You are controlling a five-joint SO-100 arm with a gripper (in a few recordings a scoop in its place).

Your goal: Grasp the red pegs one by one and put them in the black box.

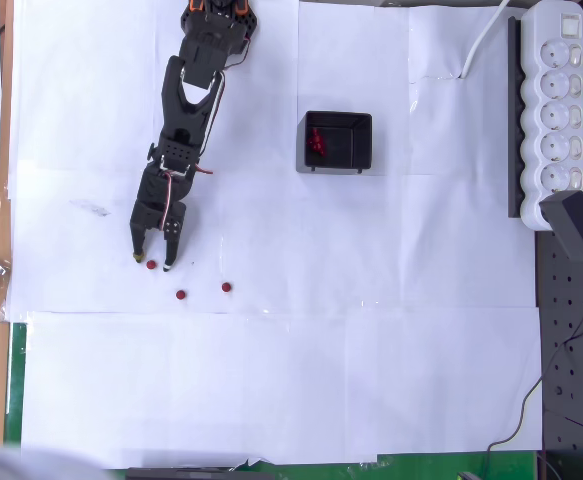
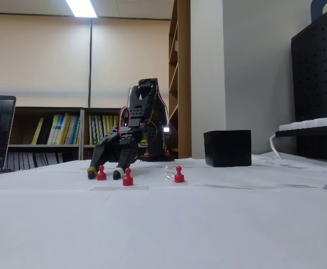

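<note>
gripper [image 1: 153, 262] fingers apart, straddling one red peg [image 1: 150, 265], two other pegs just right

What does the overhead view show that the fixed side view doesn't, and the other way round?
Overhead alone: the inside of the black box, with red pegs already lying in it, and the white power strip seen from above. Fixed view alone: each peg's upright pawn shape, as on the middle peg, plus bookshelves behind. Both: three pegs left on the white paper, and the open gripper straddling the one nearest it.
</note>
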